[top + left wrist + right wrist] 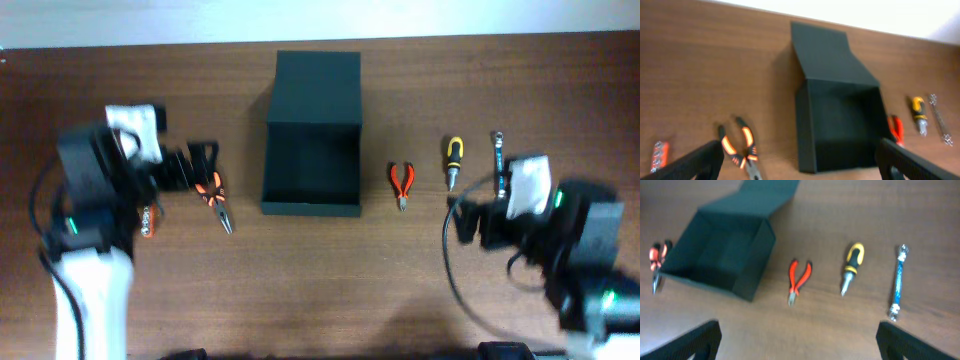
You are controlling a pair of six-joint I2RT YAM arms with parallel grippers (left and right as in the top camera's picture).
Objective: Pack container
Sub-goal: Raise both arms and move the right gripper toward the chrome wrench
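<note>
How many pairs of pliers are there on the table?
2. The orange-and-black pair lies left of the container; the red pair lies right of it, beside the screwdriver. The container's dark inside shows none, though one could be hidden there.

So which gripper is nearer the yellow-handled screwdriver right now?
Right. The right gripper is close by the yellow-handled screwdriver, just toward the table's front edge; the left gripper is far off on the other side of the container, by the orange pliers.
</note>
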